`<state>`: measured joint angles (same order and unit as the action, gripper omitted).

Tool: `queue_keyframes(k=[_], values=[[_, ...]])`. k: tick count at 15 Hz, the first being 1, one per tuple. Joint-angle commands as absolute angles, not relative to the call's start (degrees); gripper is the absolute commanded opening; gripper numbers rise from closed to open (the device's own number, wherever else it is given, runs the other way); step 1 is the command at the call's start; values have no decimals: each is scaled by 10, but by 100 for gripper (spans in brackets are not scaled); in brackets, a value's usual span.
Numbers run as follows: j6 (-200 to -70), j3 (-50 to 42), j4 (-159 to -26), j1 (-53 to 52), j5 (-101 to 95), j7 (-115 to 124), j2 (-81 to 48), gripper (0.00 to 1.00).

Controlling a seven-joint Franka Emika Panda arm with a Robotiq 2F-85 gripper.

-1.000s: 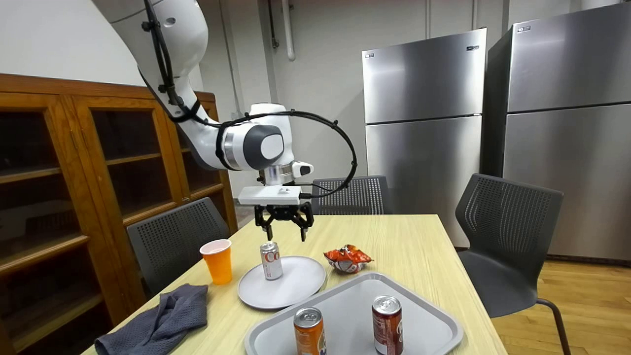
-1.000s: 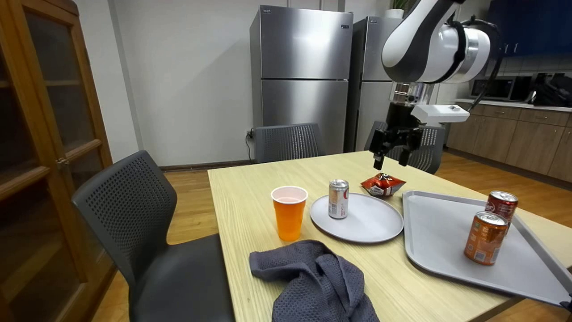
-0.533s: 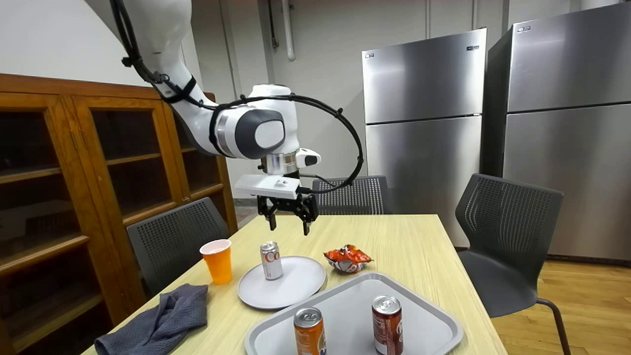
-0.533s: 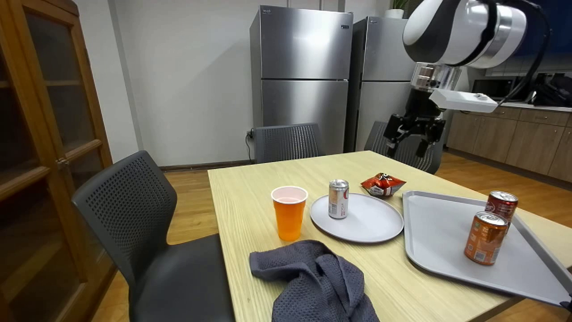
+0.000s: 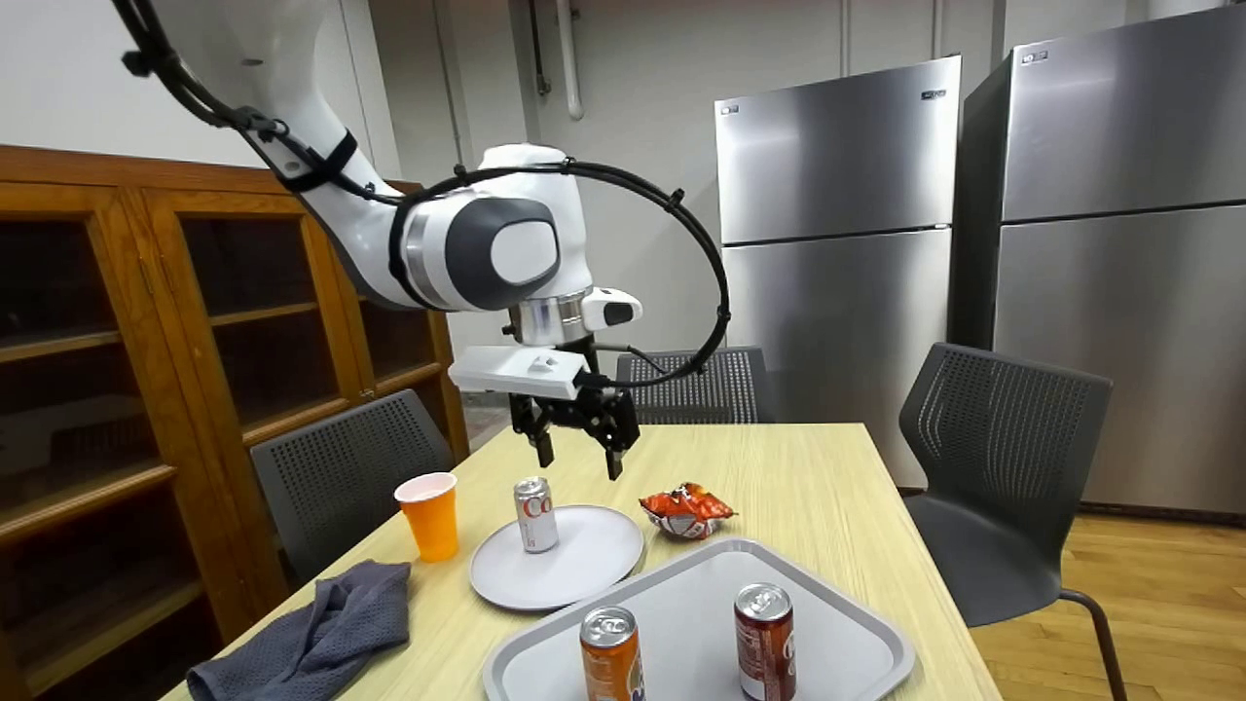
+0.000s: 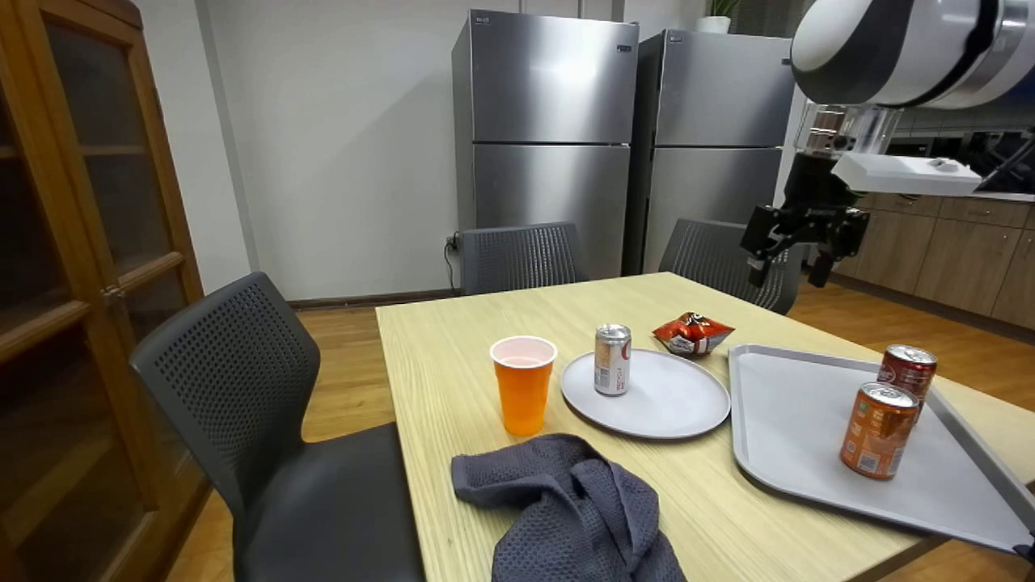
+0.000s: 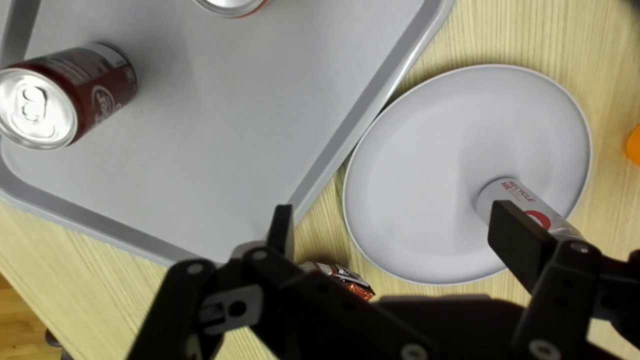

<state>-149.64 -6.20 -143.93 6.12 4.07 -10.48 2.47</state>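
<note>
My gripper is open and empty, fingers pointing down, held above the table. It also shows in an exterior view and in the wrist view. A silver can stands upright on a round grey plate. In the wrist view one fingertip overlaps the silver can but is well above it. A crumpled red snack bag lies beside the plate; the gripper partly hides the bag in the wrist view. A grey tray holds an orange can and a dark red can, both upright.
An orange cup with a white inside stands left of the plate in both exterior views. A dark grey cloth lies crumpled near the table edge. Dark chairs surround the table. A wooden cabinet and refrigerators stand behind.
The open gripper has moved rightward in an exterior view, toward the tray side, rising first and then coming slightly lower, with a small tilt. The things on the table have not moved.
</note>
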Motion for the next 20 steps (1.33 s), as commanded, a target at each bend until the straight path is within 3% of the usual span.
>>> queue_keyframes(k=[1,20], values=[[-1520,-67,-1491,64,38,-81,63,100],[-1609,-107,-1584,107,-25,-25,44,100]])
